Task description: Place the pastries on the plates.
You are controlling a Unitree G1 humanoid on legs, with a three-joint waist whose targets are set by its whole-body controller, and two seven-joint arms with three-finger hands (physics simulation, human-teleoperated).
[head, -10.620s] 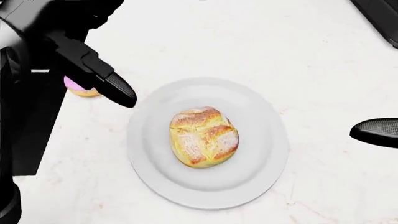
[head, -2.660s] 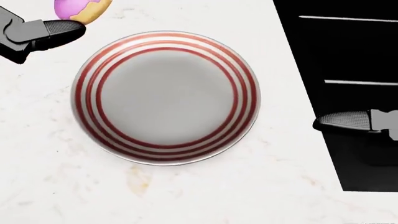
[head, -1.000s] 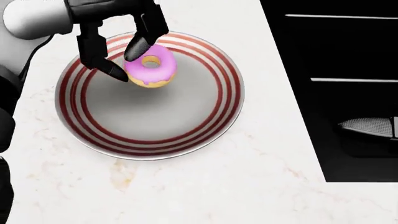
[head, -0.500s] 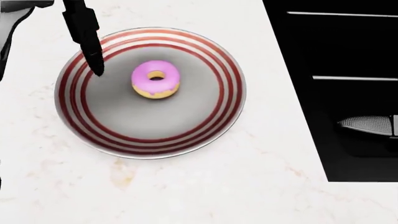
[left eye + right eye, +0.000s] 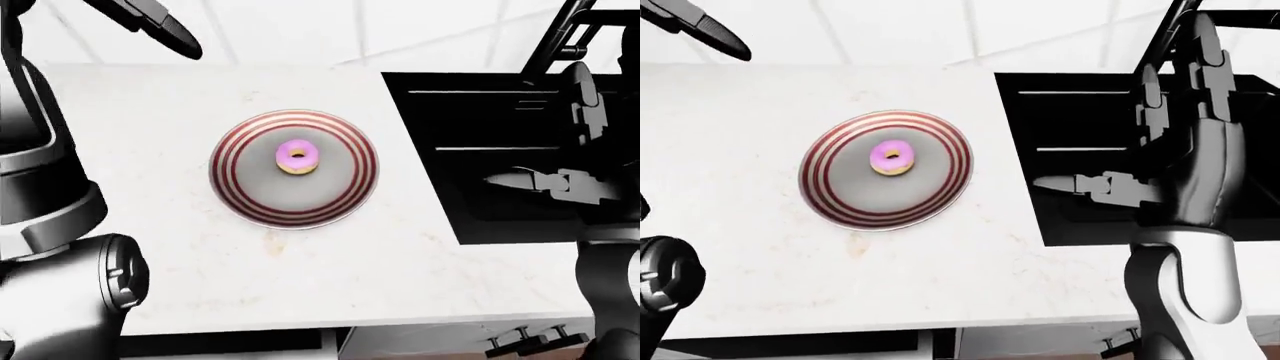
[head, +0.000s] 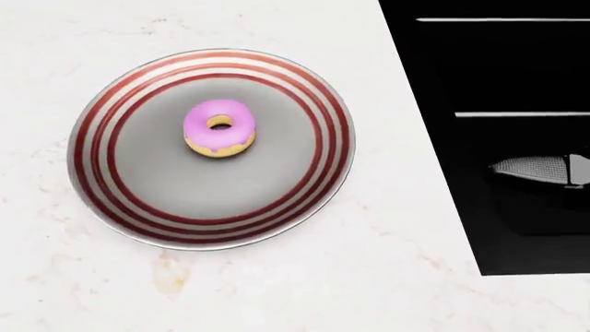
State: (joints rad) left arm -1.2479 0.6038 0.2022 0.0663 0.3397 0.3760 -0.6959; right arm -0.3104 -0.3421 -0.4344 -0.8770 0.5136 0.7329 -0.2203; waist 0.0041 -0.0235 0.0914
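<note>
A pink-frosted donut point(image 6: 219, 128) lies flat near the middle of the red-ringed plate point(image 6: 92, 117), and nothing touches it. My left hand point(image 5: 165, 34) is raised at the top left of the left-eye view, well clear of the plate, open and empty. My right hand point(image 5: 1130, 127) hovers over the black basin to the right of the plate, with its fingers point(image 5: 1195, 60) spread upward and holding nothing. Only one right fingertip point(image 6: 530, 168) shows in the head view.
The plate rests on a white marble counter point(image 6: 277, 290). A black sunken basin point(image 6: 517, 62) with pale lines borders the counter on the right. The counter's near edge point(image 5: 330, 326) runs along the bottom of the eye views, with a tiled wall point(image 5: 940, 30) at the top.
My left hand has let go of the donut and lifted up and left out of the head view. The donut now lies on the plate. The right hand has barely moved.
</note>
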